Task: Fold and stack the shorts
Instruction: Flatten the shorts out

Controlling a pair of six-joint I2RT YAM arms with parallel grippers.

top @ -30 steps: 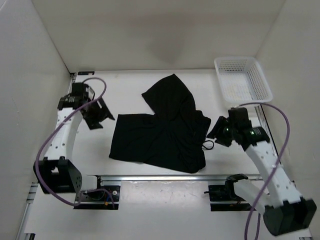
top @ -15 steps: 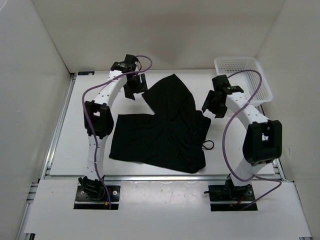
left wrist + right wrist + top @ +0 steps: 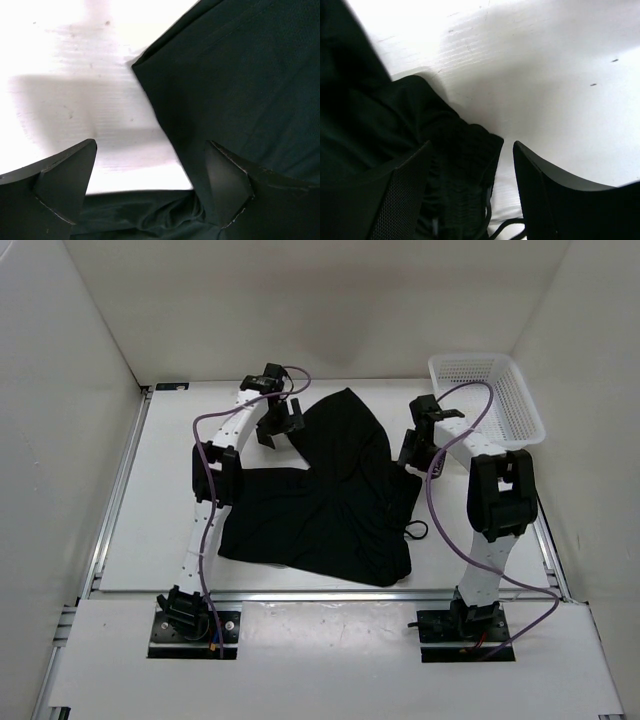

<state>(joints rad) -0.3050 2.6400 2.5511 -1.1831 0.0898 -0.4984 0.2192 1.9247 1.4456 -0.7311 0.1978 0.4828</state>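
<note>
White-walled desk [image 3: 160,500]: black shorts [image 3: 330,505] mid-desk, white mesh basket [image 3: 480,400] at far right corner; left pincer [image 3: 150,144], right pincer [image 3: 471,145] both gape.

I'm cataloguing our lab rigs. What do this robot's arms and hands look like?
The left arm and right arm have white links with black joint housings and black bases. A purple cable loops loosely along each. The left hand and right hand are black, with broad, wedge-shaped matte fingers.

White table [image 3: 170,490], two things on it
Black shorts [image 3: 330,500] crumpled mid-table, white mesh basket [image 3: 487,398] far right corner.
</note>
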